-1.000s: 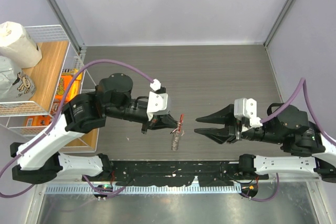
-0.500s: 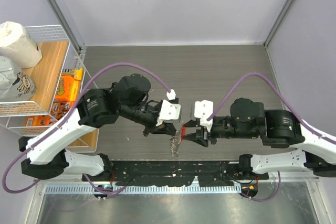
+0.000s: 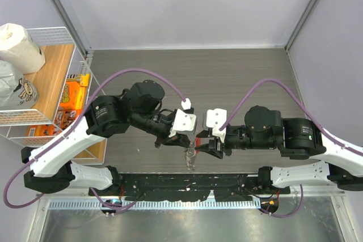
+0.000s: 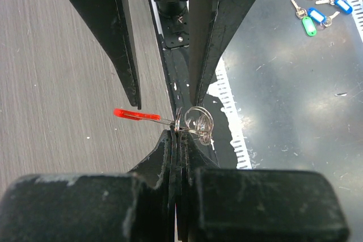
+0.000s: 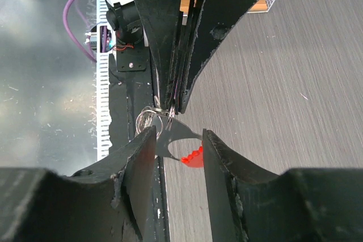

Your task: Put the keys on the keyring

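My left gripper [image 3: 186, 138] is shut on the keyring and holds it above the table's near edge. In the left wrist view [image 4: 177, 134] its tips pinch the silvery coiled rings [image 4: 198, 122], and the red strip [image 4: 136, 115] sticks out to the left. My right gripper [image 3: 199, 145] is open and faces it tip to tip. In the right wrist view [image 5: 178, 134] its fingers [image 5: 136, 162] straddle the red strip [image 5: 194, 156] and a flat grey blade joined to it. The rings [image 5: 148, 120] hang beside its left finger. I cannot make out a black-headed key.
A wire shelf [image 3: 76, 55] with food packs stands at the left. The black arm-base rail [image 3: 187, 182] runs along the near edge, with a metal surface [image 3: 187, 222] below it. Several keys with coloured tags [image 4: 317, 9] lie on that metal surface.
The right arm has swung left from a short way off until its open jaws straddle the red strip. The left gripper has moved slightly down, still shut on the keyring.
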